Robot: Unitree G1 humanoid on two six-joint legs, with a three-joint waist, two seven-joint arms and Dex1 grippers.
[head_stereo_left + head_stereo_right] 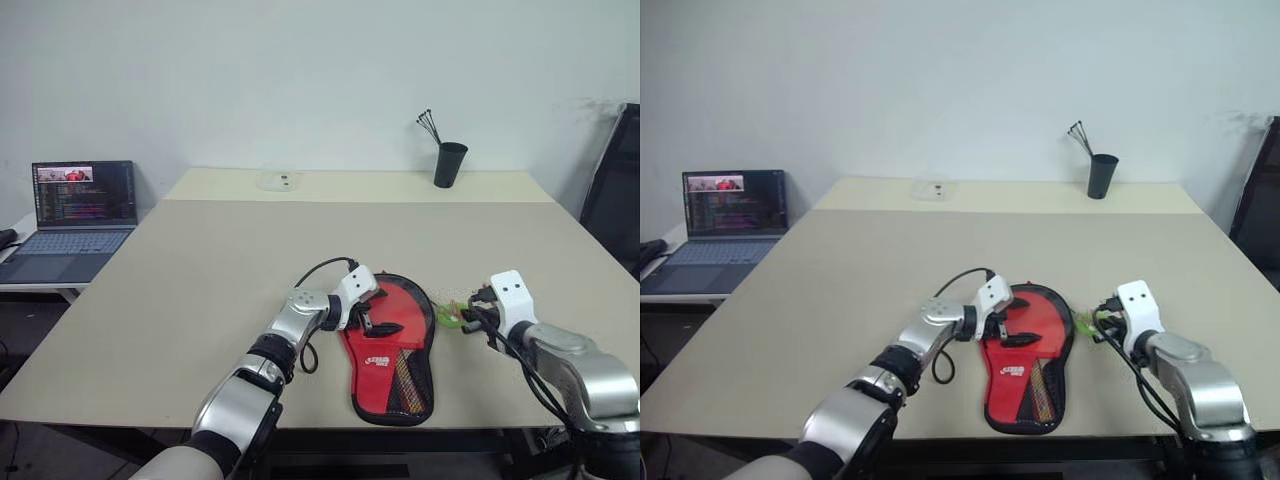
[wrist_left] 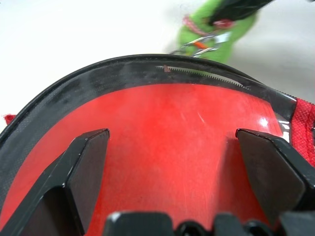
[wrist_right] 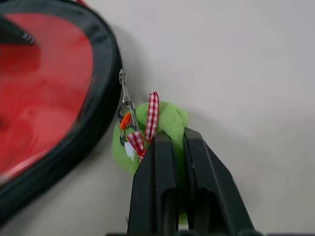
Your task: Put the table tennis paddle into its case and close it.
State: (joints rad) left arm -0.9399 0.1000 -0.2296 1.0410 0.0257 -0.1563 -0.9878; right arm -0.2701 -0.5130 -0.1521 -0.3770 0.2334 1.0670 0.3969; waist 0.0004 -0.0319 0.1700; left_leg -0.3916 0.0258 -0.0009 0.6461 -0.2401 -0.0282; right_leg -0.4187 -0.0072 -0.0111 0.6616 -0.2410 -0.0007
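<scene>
Case: we see a soft, paddle-shaped fabric case (image 1: 392,350), red with a black zip edge, lying flat near the front edge of the beige desk (image 1: 200,280), its round end pointing away from the robot and its narrow end toward the front edge.
Case surface: the narrow end carries black mesh, through which we make out light wood with dark stripes, seemingly a handle; the round end shows a smooth red face inside the black rim.
Paddle: we cannot tell the red rubber face from the red fabric, so we leave its exact outline open.
Writing: we note a small white logo on the red lower face, too small for us to read.
Zip pull: a metal clip at the case rim links to a small fuzzy green charm (image 3: 162,128) with a red-and-white checked ribbon, held in the right gripper's jaws just beside the round end, on the right.
Left gripper (image 1: 372,322): it reaches in from the left, angled down over the round end; in the left wrist view its jaws are spread wide above the red face.
Right gripper (image 3: 173,142): its jaws are pressed together, with the green charm at and beneath their tips.
</scene>
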